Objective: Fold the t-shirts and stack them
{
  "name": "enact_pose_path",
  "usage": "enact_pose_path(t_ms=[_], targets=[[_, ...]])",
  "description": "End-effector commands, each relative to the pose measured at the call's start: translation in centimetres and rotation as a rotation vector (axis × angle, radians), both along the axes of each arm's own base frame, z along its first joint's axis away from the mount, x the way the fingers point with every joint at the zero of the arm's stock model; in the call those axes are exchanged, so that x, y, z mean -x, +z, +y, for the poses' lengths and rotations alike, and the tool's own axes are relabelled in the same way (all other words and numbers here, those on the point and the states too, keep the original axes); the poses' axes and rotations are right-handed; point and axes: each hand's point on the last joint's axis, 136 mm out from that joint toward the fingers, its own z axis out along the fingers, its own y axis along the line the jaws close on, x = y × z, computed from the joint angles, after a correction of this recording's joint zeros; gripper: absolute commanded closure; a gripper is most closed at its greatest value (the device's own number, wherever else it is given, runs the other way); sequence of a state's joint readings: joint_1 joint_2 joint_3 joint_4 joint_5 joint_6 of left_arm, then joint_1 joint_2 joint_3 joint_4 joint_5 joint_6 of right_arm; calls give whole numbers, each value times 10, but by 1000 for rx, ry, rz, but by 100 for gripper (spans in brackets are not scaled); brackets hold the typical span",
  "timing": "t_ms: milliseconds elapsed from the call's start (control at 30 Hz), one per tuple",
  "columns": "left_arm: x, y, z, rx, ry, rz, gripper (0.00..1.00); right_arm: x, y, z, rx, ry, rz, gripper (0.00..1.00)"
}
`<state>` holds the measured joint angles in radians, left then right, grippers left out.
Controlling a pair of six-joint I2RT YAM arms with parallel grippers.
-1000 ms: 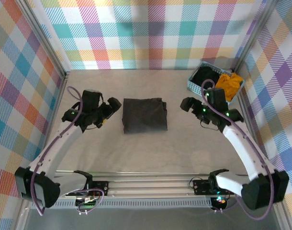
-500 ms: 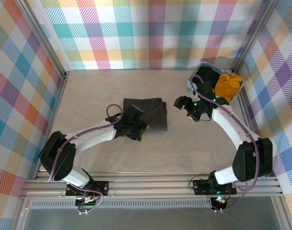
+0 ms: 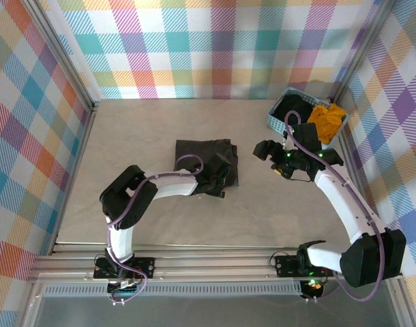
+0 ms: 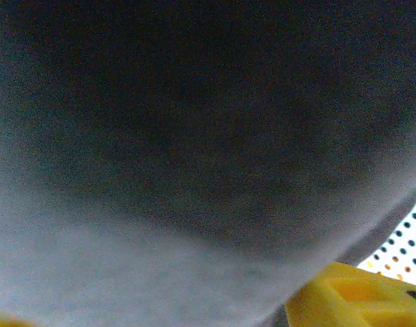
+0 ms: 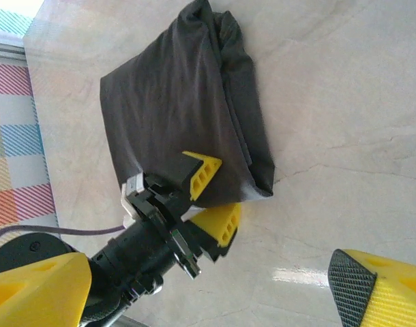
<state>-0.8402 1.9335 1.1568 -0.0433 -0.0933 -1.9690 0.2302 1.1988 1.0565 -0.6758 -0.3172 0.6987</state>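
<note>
Left gripper (image 5: 211,197) straddles the five-o'clock corner of the folded charcoal t-shirt (image 3: 202,155), probably to lift it, though whether its jaws have clamped is unclear. Right gripper (image 3: 266,150) hovers at three o'clock, jaws apart.

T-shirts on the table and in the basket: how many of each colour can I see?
Charcoal-grey t-shirt, folded on the table: 1
Black t-shirt, in the blue basket: 1
Mustard-orange t-shirt, in the basket: 1
Total: 3

The left gripper (image 5: 218,194) straddles the shirt's (image 3: 202,158) near right corner. The right gripper (image 3: 266,150) hangs right of the shirt, apart. The basket (image 3: 274,122), shirts (image 3: 327,117) inside, stands behind-right of it.
</note>
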Motion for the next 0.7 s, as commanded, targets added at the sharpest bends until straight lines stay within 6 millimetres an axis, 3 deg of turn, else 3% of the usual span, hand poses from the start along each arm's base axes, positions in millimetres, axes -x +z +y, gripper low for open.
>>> enact_pose_path(t_ms=[0,67,133,233,333,567,667], targets=[[-28,-5,15,-27,93,-46,67,13,-4,-1,-16,7,30,9],[-39,-6,34,-73,86,-30,89,15,-6,-1,-22,1,38,9],[-50,-6,57,-93,85,-26,99,18,-8,-1,-26,-2,49,9],[-72,0,96,-117,23,-49,100,20,-9,-2,-26,-2,54,9],[-88,8,150,-214,-66,-31,100,20,-10,-2,-24,-3,62,10],[-142,5,280,-268,-45,-75,100,17,-14,-1,-28,4,80,10],[-164,-1,314,-292,-70,-79,100,14,-14,0,-26,10,80,10]])
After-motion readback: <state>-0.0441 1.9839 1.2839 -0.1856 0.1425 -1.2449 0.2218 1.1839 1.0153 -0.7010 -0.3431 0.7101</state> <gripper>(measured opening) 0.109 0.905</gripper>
